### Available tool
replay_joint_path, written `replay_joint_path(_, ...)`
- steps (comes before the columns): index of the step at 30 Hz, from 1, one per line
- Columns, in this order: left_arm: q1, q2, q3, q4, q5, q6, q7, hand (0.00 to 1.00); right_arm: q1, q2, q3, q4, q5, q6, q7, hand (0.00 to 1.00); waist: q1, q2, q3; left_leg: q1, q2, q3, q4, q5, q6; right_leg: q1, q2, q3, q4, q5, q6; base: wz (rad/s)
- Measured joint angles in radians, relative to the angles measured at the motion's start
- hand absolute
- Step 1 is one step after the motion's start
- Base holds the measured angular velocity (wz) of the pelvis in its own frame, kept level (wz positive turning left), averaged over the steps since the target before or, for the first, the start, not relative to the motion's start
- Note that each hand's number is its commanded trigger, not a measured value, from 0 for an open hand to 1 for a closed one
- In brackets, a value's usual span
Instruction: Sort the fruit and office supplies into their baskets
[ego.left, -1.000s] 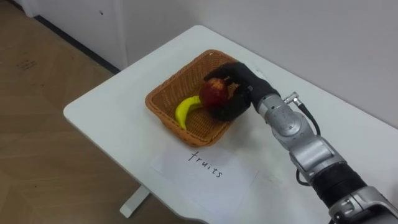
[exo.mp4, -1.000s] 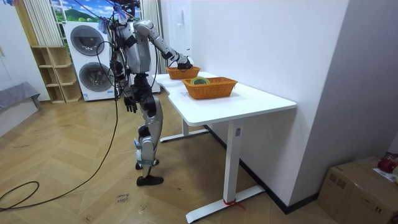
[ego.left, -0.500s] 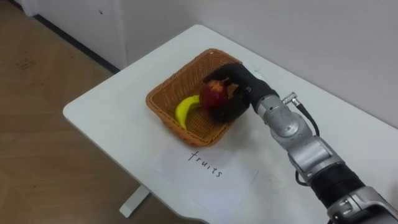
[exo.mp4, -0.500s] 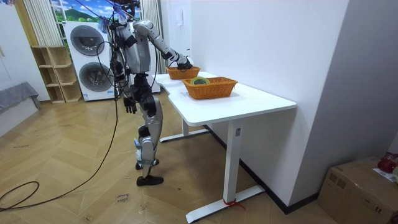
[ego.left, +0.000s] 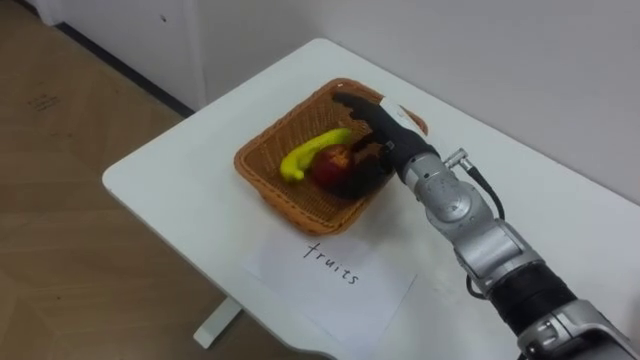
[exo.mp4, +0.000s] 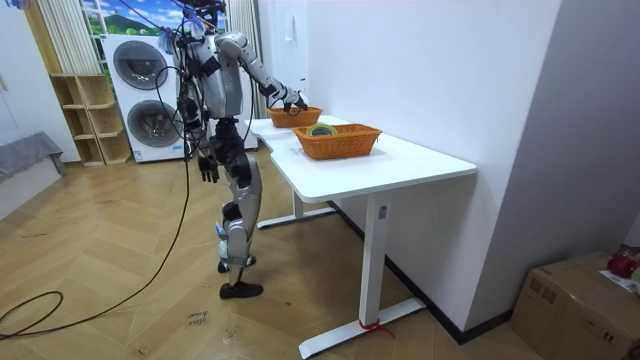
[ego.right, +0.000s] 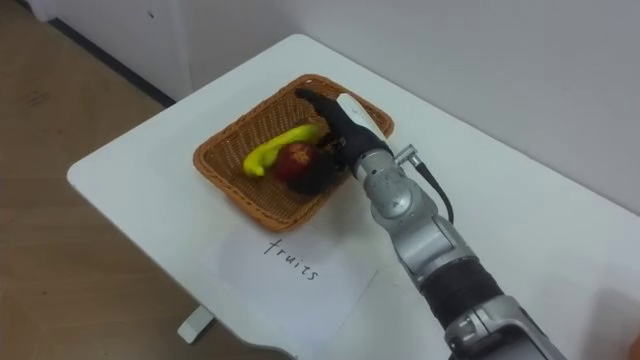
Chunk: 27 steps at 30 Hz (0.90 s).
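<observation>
A wicker fruit basket stands near the white table's left end. In it lie a yellow banana and a red apple, touching each other. My right hand hovers over the basket's right half, just above the apple, open with its fingers stretched toward the far rim and nothing in them. In the room view the robot stands at the table's end, right hand reaching over the fruit basket. The left hand hangs by its hip.
A sheet of paper with handwriting lies on the table in front of the basket. A second wicker basket holding a greenish roll stands further along the table. The table's edge and wood floor are to my left; a wall runs behind.
My right hand has opened and let go of the apple, which now lies in the basket. The banana has swung round toward the far rim.
</observation>
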Motion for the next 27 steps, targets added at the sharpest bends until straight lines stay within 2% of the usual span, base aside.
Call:
replay_joint_path(21,0.0,0.0,0.0,0.0,0.0,0.0,0.0,0.0,0.0,0.001,0.0,0.0,-0.008,0.0,0.0,0.0,-0.002,0.001,-0.0008,0.0,0.0,0.001,0.006,0.0,0.0,0.001,0.0,0.001,0.0,0.0,0.0,0.0)
replay_joint_path(27,-0.005,0.0,0.002,-0.003,0.001,-0.001,0.012,0.0,0.0,0.0,0.0,-0.001,0.007,0.0,0.0,0.0,-0.003,0.001,-0.0064,0.001,0.0,0.002,0.006,0.0,0.0,0.001,0.0,0.001,0.0,0.0,0.0,0.0)
